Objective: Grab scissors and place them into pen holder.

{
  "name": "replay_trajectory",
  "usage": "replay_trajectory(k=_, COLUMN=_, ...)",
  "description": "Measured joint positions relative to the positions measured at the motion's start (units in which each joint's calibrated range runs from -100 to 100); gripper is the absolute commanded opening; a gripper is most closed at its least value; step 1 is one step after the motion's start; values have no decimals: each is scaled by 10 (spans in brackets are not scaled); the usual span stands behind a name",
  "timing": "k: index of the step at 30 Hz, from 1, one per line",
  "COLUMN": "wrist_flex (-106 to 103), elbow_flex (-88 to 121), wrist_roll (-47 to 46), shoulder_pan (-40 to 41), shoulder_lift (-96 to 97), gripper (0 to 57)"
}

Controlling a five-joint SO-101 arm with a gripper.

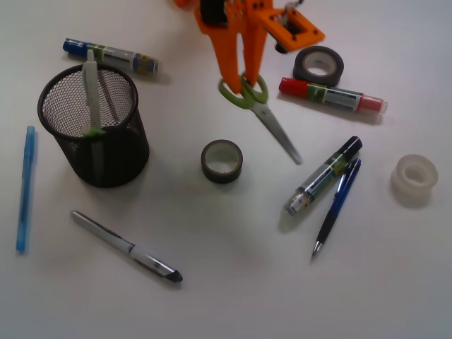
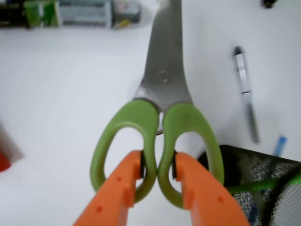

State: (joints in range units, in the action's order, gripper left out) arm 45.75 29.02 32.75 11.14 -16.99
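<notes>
My orange gripper is shut on the scissors, its fingers pinching the inner sides of the two light-green loop handles together. The silver blades point away from the gripper toward the lower right in the front view, tip near the table. The black wire-mesh pen holder stands at the left, well apart from the gripper, with a pale marker upright inside it. Its rim shows in the wrist view at the lower right.
A dark tape roll lies between scissors and holder. Another tape roll, a red marker, a black marker, a blue pen and a clear tape roll lie right. A silver pen, light-blue pen and blue marker surround the holder.
</notes>
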Motion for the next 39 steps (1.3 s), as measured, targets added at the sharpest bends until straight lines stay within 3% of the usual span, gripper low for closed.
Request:
replay_trajectory(k=11, wrist_flex=-57, elbow_flex=30, wrist_roll=-47, shoulder_pan=-39, shoulder_lift=-178, gripper=2)
replay_trajectory(k=23, wrist_flex=-139, elbow_flex=13, wrist_roll=70, shoulder_pan=-243, shoulder_lift=-171, gripper=2)
replay_trajectory(k=39, wrist_flex=-285, elbow_flex=205, wrist_roll=143, shoulder_pan=-250, shoulder_lift=-126, gripper=2)
